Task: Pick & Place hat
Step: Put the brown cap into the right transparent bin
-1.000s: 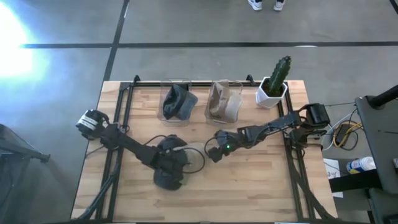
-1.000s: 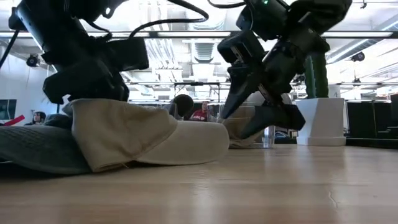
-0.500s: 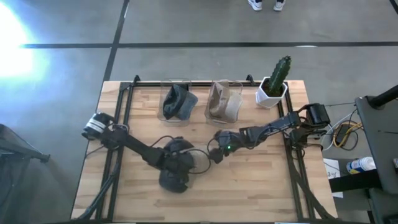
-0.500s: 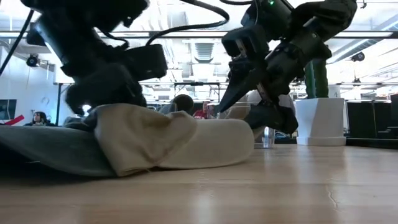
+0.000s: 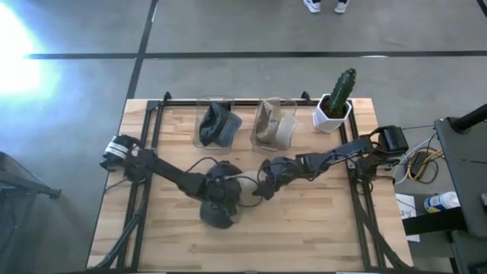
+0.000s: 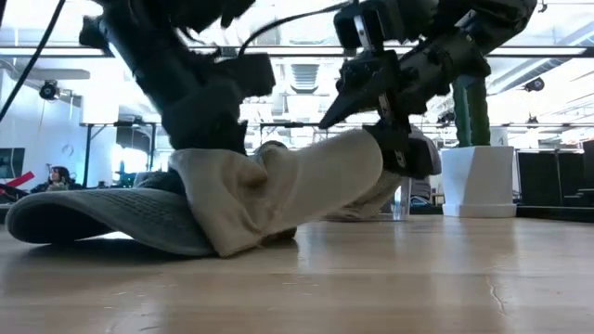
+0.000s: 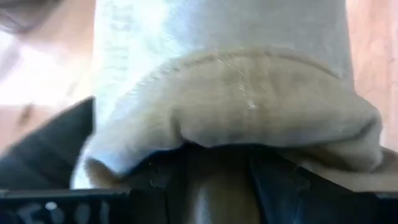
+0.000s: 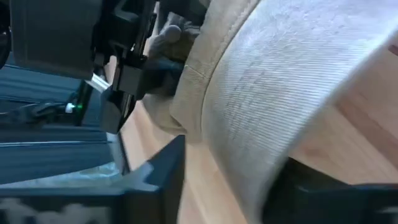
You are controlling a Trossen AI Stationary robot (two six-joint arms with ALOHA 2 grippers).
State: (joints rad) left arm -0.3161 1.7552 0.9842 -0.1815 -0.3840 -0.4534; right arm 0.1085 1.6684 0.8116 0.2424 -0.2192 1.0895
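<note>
One wooden table [image 5: 304, 228] carries two dark arms, two clear bins, one potted cactus and four hats in all.

The left arm enters from the left edge and reaches to the table's middle, slightly toward the near edge. The left gripper [image 5: 221, 199] sits there over a dark hat [image 6: 102, 218], which lies flat on the wood. Its fingers are pressed onto the crown of the beige hat [image 6: 278, 190]; the left wrist view shows the beige cloth bunched between them.

The right arm enters from the right edge and stretches toward the middle. The right gripper [image 5: 264, 186] is closing around the brim of the same beige hat, and in the low view that brim is lifted clear of the table while the crown end rests against the dark hat.

Two clear bins stand side by side along the far edge. The left bin [image 5: 204, 131] holds one dark hat. The right bin [image 5: 291, 122] holds one beige hat.

One cactus [image 5: 342, 86] stands upright in a white pot [image 5: 332, 114] at the far right corner, well apart from both grippers.

Beyond the table, the low view shows one seated person [image 6: 59, 176] at the room's far side.
</note>
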